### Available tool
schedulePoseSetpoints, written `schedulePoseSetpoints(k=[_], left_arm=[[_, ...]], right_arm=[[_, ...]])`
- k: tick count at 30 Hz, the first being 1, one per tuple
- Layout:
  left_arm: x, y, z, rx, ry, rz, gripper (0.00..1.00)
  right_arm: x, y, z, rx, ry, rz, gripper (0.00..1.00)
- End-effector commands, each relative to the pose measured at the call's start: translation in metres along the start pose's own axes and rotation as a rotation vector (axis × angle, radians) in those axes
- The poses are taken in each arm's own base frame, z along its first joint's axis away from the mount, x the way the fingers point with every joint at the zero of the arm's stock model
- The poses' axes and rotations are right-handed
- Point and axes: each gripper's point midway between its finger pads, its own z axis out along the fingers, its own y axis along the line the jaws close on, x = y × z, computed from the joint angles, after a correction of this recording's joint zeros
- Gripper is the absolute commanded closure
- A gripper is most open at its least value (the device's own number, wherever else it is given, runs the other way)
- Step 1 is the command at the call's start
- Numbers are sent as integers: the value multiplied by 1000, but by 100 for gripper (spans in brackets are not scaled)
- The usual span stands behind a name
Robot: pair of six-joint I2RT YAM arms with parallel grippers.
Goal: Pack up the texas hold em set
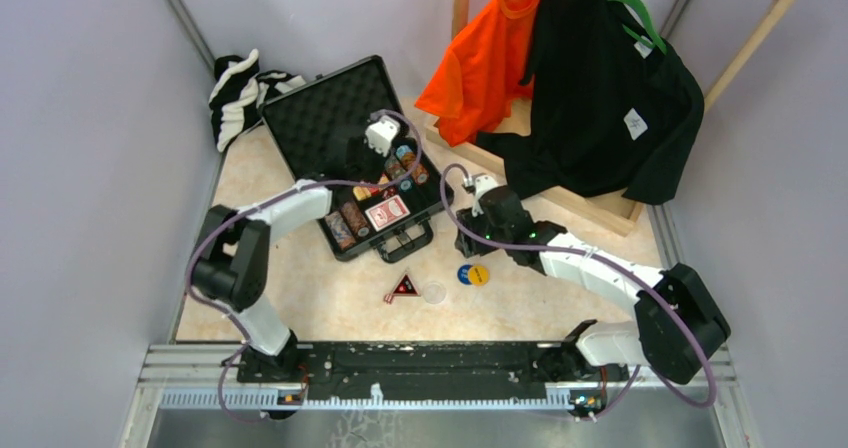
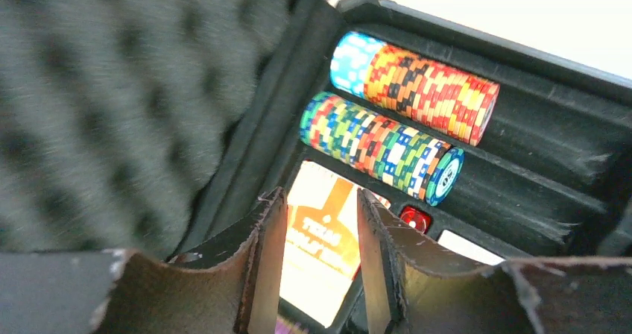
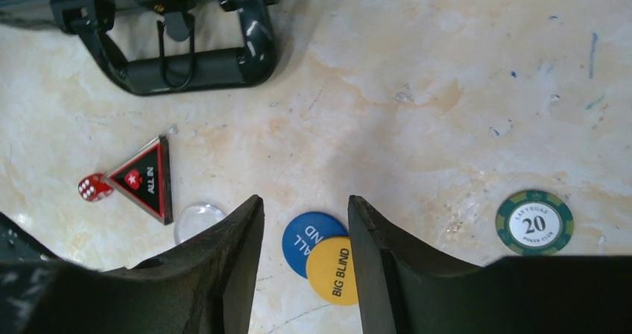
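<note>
The black briefcase [image 1: 425, 200] lies open, its foam lid [image 1: 320, 118] tipped back. Rows of poker chips [image 2: 380, 147] and a red card deck [image 1: 387, 211] sit in its tray. My left gripper [image 2: 321, 196] hovers open over the tray with an orange Texas Hold'em card [image 2: 328, 229] showing between its fingers, untouched. A red die [image 2: 415, 218] lies beside that card. My right gripper [image 3: 305, 203] is open above the table, over the overlapping blue disc [image 3: 309, 237] and yellow disc [image 3: 335, 271]. The clear disc [image 3: 195, 221], black-red triangle [image 3: 145, 179], another red die [image 3: 93, 187] and a green chip [image 3: 534, 222] lie loose.
The case handle [image 3: 194, 65] points toward the loose pieces. A striped cloth [image 1: 240, 93] lies behind the lid at the left wall. An orange shirt [image 1: 490, 53] and a black shirt [image 1: 610, 98] hang on a wooden rack [image 1: 590, 206] at the back right.
</note>
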Motion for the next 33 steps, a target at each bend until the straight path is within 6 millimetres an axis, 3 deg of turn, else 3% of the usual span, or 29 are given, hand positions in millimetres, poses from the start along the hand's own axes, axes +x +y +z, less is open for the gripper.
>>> schedulePoseSetpoints(k=[1,2,5,7,11,16,19,24,33], left_arm=[[-80,23,-49,-87,-293,-140,53],[-88,22,-57,-79,-323,-173,51],[-106,12,-81,-24,-396,-282,18],[-113,6,-97,-2,-439,-369,2],[-106,9,-113,-38,-469,-548,0],[-59,0,-107,-78,-321,-647,0],[-40,-10,-115,-52,-321,-676,0],[-40,-25,-138,49,-427,-699,2],[-32,-34,-124,66,-365,-683,2]], right_arm=[[-33,-22,-8,66,-112,148,53],[-35,-33,-9,93,-112,187,51],[-39,-73,-15,204,-97,274,42],[-36,-96,-19,299,-65,266,37],[-35,-121,-22,429,-23,254,35],[-20,-131,-15,463,18,292,33],[-8,-135,-12,455,35,338,32],[11,-142,-9,466,64,367,32],[35,-143,0,464,127,377,32]])
